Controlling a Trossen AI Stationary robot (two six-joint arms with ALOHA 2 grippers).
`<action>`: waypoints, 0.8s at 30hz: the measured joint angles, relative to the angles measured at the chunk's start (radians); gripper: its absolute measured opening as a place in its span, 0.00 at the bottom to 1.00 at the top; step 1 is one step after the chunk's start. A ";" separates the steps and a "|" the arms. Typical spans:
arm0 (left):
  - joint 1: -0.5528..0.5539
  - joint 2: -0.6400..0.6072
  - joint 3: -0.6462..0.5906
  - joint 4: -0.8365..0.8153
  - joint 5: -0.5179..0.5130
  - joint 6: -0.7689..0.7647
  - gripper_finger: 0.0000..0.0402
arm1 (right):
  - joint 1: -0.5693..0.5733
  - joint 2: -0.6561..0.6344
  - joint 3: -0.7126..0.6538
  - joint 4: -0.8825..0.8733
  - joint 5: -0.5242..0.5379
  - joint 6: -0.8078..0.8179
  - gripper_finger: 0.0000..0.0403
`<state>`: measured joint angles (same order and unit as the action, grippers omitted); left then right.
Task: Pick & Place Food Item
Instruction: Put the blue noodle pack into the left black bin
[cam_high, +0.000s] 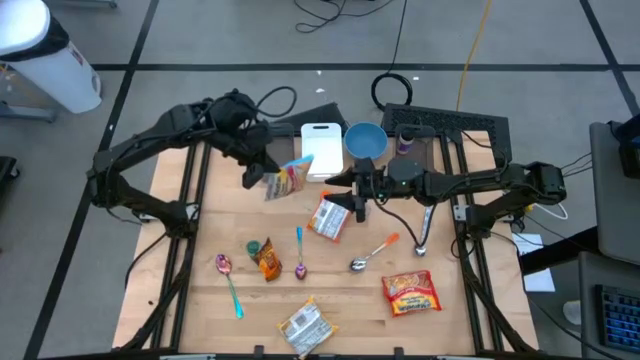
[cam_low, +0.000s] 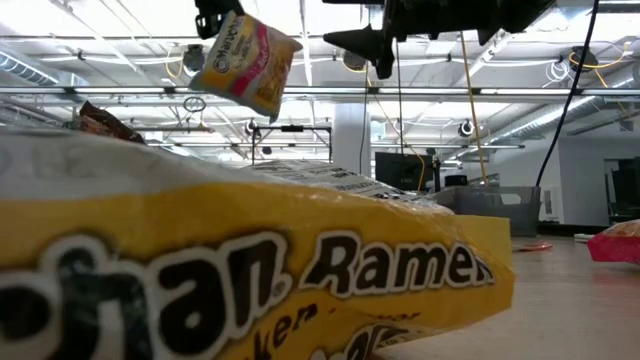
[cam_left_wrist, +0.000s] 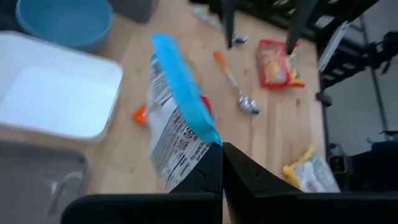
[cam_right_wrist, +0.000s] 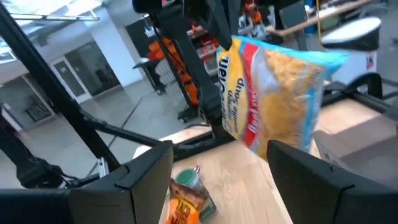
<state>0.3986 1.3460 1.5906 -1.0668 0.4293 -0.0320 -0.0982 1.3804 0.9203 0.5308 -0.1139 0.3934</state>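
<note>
High view shows the left gripper (cam_high: 262, 172) reaching in from the far left, elbow bent, its fingers pinched tight on a blue-edged, red-and-yellow ramen noodle packet (cam_high: 284, 180). That packet hangs in the air above the wooden table (cam_high: 460, 320), just left of the white rectangular tray (cam_high: 322, 150) and near the blue round bowl (cam_high: 365, 140). From the right, the right gripper (cam_high: 353, 192) stretches level toward the packet, jaws spread wide and holding nothing, just right of it.
</note>
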 joint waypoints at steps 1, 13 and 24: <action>-0.006 0.000 0.000 0.016 0.005 0.000 0.00 | -0.002 0.000 0.000 -0.001 -0.015 -0.011 0.63; -0.061 0.000 0.000 0.087 0.025 -0.037 0.00 | -0.093 0.000 0.000 -0.004 -0.095 -0.010 0.63; -0.105 0.020 0.001 0.164 0.038 -0.056 0.00 | -0.143 0.000 0.000 0.090 -0.129 0.012 0.63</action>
<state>0.2939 1.3661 1.5917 -0.9030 0.4678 -0.0880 -0.2408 1.3808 0.9207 0.6206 -0.2432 0.4057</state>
